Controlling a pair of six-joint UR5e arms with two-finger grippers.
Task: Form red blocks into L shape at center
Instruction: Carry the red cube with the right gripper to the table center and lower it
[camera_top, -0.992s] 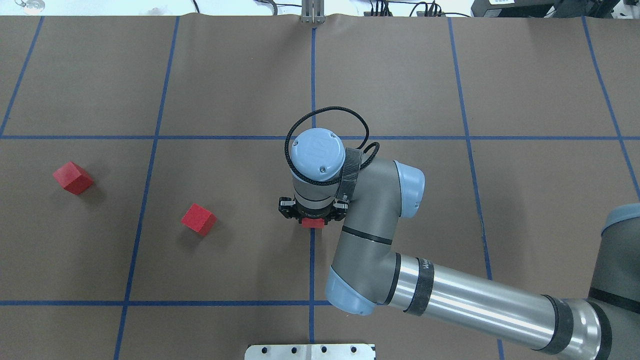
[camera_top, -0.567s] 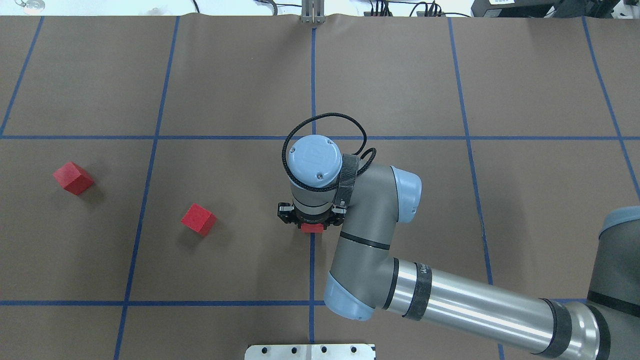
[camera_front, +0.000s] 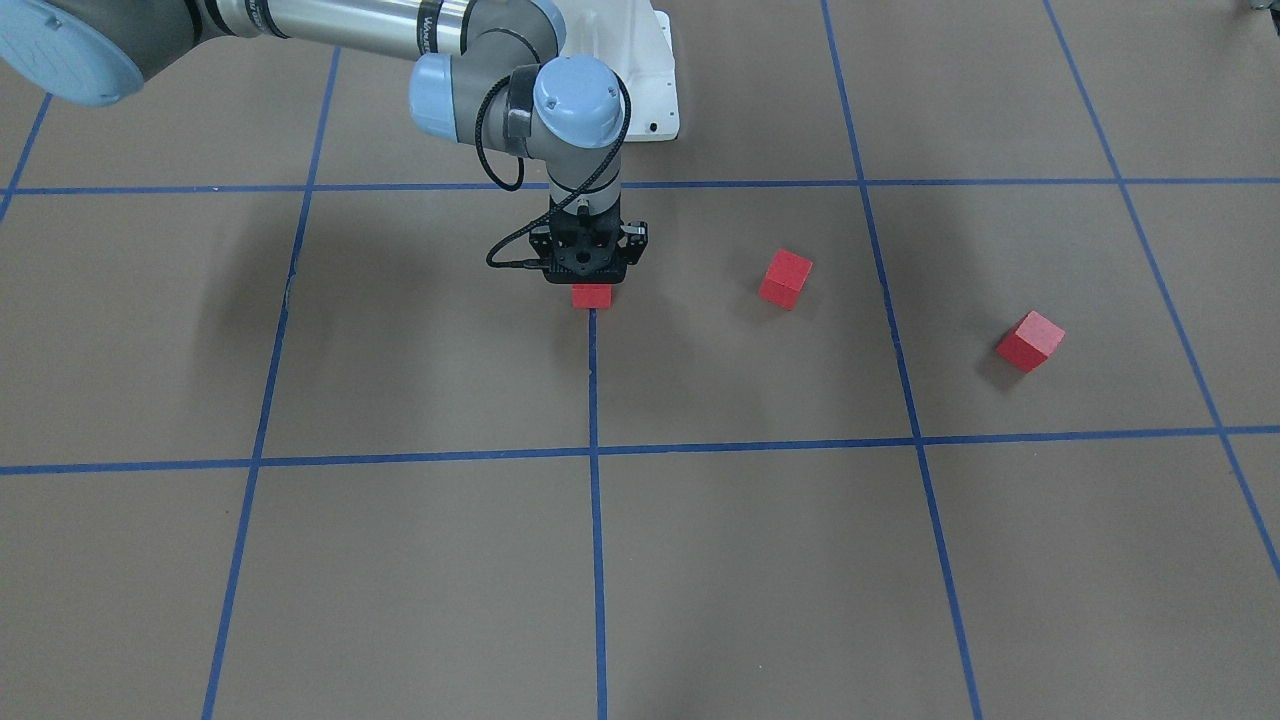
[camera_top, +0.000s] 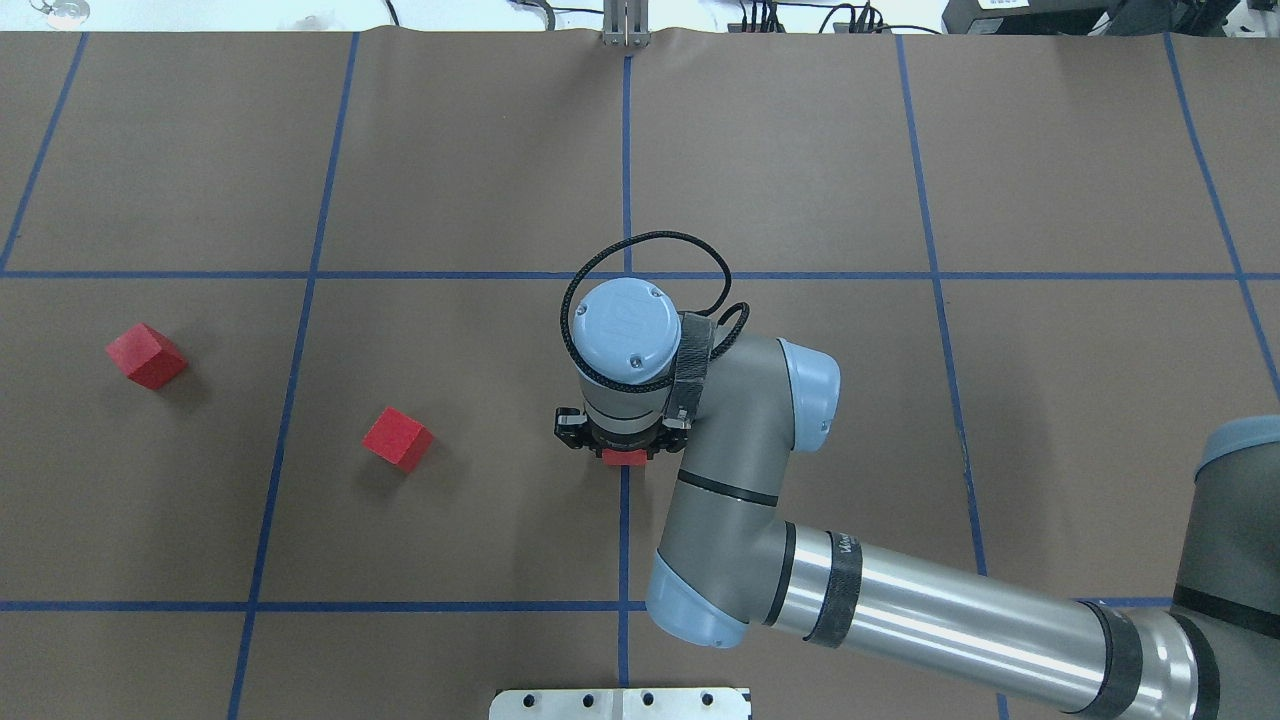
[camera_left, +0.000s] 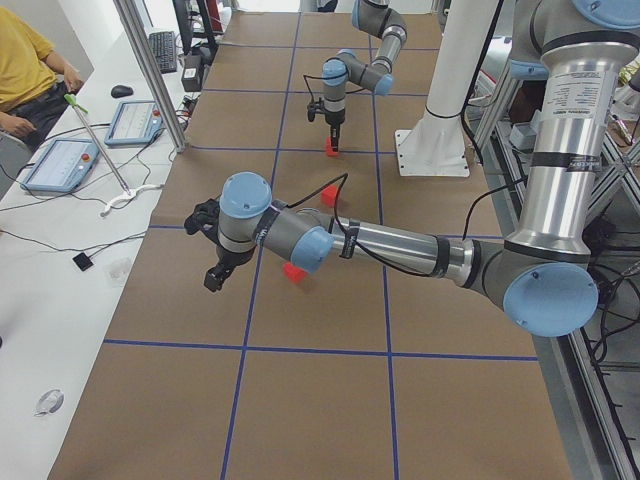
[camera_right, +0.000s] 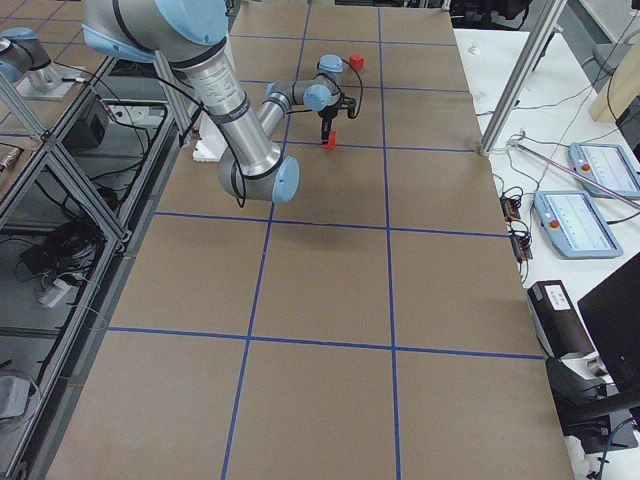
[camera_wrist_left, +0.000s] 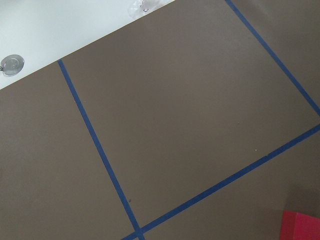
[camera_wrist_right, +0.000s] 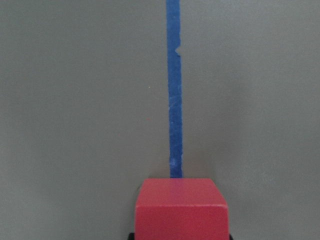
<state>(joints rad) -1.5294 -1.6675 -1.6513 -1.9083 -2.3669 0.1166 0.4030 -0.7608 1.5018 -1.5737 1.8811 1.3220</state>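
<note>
Three red blocks show. My right gripper (camera_top: 622, 450) is shut on one red block (camera_top: 624, 458) at the table's centre, on the blue centre line, at or just above the paper. This block fills the bottom of the right wrist view (camera_wrist_right: 181, 210). The second block (camera_top: 398, 438) lies to its left. The third block (camera_top: 147, 357) lies further left, and its corner shows in the left wrist view (camera_wrist_left: 302, 226). My left gripper (camera_left: 213, 272) hovers beyond the third block (camera_left: 293, 272). It shows only in the exterior left view, and it is open.
Brown paper with a blue tape grid (camera_top: 625, 200) covers the table. The white base plate (camera_top: 620, 703) is at the near edge. Operator tablets (camera_left: 62, 162) and cables lie on the white side table beyond the paper's far edge.
My right wrist has moved slightly left and toward the robot and seems lower, with the block still in the gripper. The two loose blocks have not moved.
</note>
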